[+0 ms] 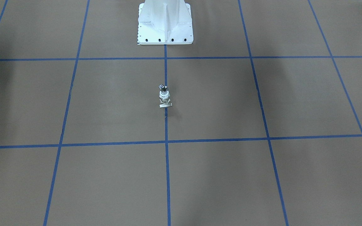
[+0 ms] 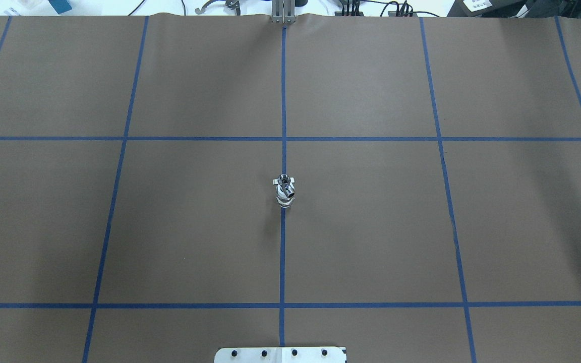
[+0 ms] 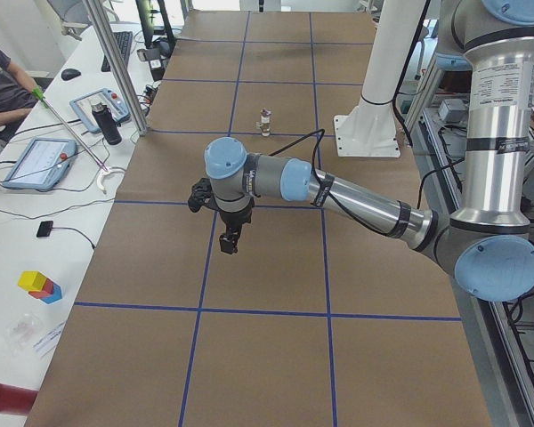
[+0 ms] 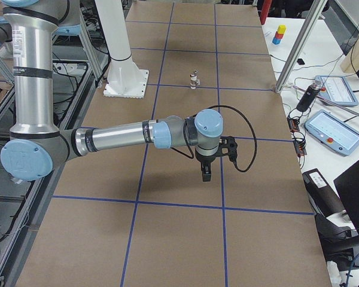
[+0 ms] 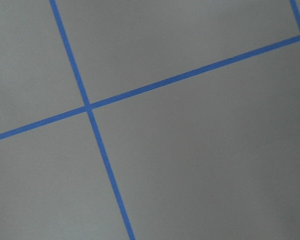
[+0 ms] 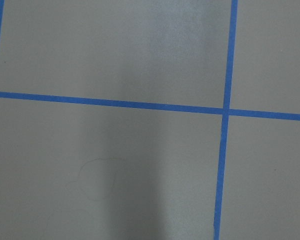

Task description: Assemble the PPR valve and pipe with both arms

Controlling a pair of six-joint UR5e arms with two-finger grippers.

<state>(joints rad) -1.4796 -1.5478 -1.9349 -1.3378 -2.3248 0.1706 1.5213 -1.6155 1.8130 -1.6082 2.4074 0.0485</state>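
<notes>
The PPR valve (image 1: 164, 93), white-collared with a flat white tab at its foot, stands at the table's centre on a blue tape line. The pipe (image 1: 162, 87), a shiny grey stub, sits on it, and the two read as one small piece (image 2: 284, 191). My left gripper (image 3: 230, 240) hangs over bare paper well short of the piece (image 3: 265, 122). My right gripper (image 4: 204, 172) hangs likewise on the other side of the piece (image 4: 193, 79). Each shows only in a side view, so I cannot tell whether either is open or shut. Both wrist views show only paper and tape.
Brown paper with a blue tape grid (image 2: 283, 101) covers the table. The white pedestal base (image 1: 165, 28) stands at the robot's edge. A person's arm (image 3: 4, 89), tablets (image 3: 37, 162) and coloured blocks (image 3: 39, 285) are at the side bench.
</notes>
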